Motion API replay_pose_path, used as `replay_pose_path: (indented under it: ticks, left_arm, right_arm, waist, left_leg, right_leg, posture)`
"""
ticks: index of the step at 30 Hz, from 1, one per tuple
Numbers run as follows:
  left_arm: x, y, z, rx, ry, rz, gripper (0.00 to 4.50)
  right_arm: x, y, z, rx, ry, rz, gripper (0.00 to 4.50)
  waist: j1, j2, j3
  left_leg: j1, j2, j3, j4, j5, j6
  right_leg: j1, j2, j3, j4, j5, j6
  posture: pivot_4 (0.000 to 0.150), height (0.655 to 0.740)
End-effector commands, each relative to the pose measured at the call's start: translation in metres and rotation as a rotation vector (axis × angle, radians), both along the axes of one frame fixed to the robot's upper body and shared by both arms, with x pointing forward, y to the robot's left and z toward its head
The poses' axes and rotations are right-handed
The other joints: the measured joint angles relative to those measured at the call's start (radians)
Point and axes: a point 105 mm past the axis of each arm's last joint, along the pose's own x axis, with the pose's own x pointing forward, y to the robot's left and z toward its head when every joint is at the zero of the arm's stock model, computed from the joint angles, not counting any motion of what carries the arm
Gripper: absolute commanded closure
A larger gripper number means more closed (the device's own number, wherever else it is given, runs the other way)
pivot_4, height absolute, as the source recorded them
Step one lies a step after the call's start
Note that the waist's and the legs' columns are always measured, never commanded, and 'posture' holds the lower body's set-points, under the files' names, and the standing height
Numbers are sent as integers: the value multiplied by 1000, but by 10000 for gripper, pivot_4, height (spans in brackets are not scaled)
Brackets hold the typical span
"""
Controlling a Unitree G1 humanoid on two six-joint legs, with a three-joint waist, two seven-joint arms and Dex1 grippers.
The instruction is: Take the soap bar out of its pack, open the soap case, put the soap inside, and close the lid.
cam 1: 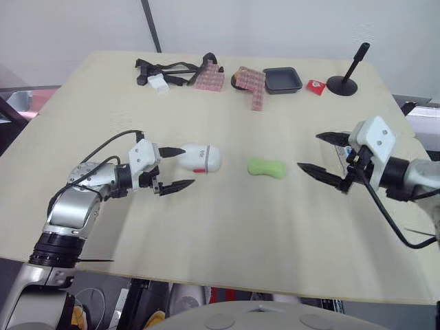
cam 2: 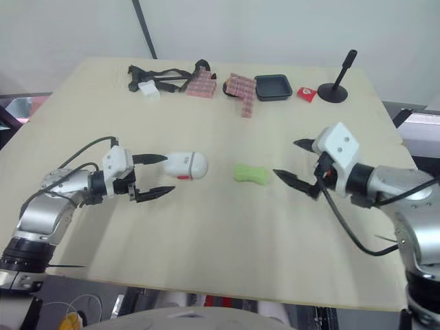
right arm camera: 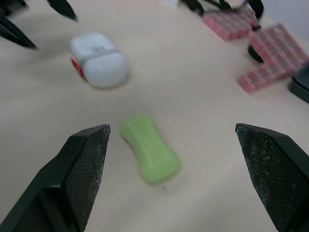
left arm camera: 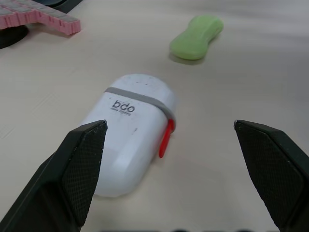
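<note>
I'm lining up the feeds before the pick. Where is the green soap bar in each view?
Left eye view: the green soap bar lies mid-table, between the white soap case and the right gripper.
Right eye view: the soap bar is in the same spot, on the case's right.
Left wrist view: the soap bar lies beyond the case from the left gripper.
Right wrist view: the soap bar sits ahead between the open fingers.
Shared landmark: the white soap case.

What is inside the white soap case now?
Its inside is hidden: the soap case is shut. The green soap bar lies bare on the table, apart from it.
</note>
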Motion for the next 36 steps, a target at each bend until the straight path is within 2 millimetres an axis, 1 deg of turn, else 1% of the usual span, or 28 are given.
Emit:
replay_pose_path:
  ticks: [1,3,5,7,8,12,16,23,27,33,36]
  left_arm:
    - [2,14,9,7,-29,51,0]
    - [1,19,7,14,-26,73,0]
    - [1,24,7,10,-28,104,0]
    - [3,29,9,2,-33,143,0]
    - [3,33,8,7,-34,162,0]
    - [2,42,0,53,-7,188,0]
    - [3,47,-6,83,25,195,0]
    - [8,51,-8,116,33,198,0]
    - [9,51,-10,144,41,170,0]
    - [14,46,-14,199,74,73,0]
    - [22,43,-15,202,78,43,0]
  right_arm:
    - [-8,17,-11,42,-1,111,278]
    - [-5,19,-17,77,-12,101,278]
    - [-7,23,-24,128,38,126,278]
    - [-9,27,-27,161,59,146,278]
    - [-7,27,-28,167,62,135,278]
    - [5,26,-38,122,50,83,278]
    - [3,28,-46,81,60,113,278]
    - [-2,34,-46,50,50,170,278]
    - [0,37,-47,22,39,172,278]
    - [5,41,-48,1,24,155,278]
    - [4,42,-49,-5,21,154,278]
  waist:
    - [-6,0,0]
    - [-9,0,0]
    - [-12,0,0]
    - [-12,0,0]
    - [-12,-1,0]
    - [-16,-1,0]
    - [-14,-1,0]
    - [-14,-1,0]
    - [-15,-1,0]
    - [-11,-1,-1]
    - [-10,-1,-1]
  left_leg:
    - [0,0,0,0,0,0]
    - [0,0,0,0,0,0]
    - [-1,0,0,0,0,0]
    - [-1,0,0,0,0,0]
    - [-1,0,-1,0,0,0]
    - [-1,0,-1,0,0,0]
    - [-1,0,-1,0,0,0]
    - [-2,0,-1,0,0,0]
    - [-1,0,-1,0,0,0]
    - [2,0,-2,0,0,0]
    - [3,-1,-1,0,0,0]
  right_leg:
    - [0,0,0,0,0,0]
    - [0,0,0,0,0,0]
    - [0,0,0,-1,0,0]
    - [0,0,-1,-1,0,0]
    - [0,0,-1,-1,0,0]
    - [0,0,-1,-1,0,0]
    - [0,-1,-2,-1,0,0]
    - [0,-1,-2,-2,0,0]
    - [0,-1,-2,-2,0,0]
    - [0,-1,-2,-1,0,0]
    - [0,-1,-2,-1,0,0]
  posture:
    - [1500,7400]
    - [1500,7400]
    - [1500,7400]
    - [1500,7400]
    - [1500,7400]
    - [1500,7400]
    - [1500,7400]
    - [1500,7400]
    - [1500,7400]
    - [1500,7400]
    - [1500,7400]
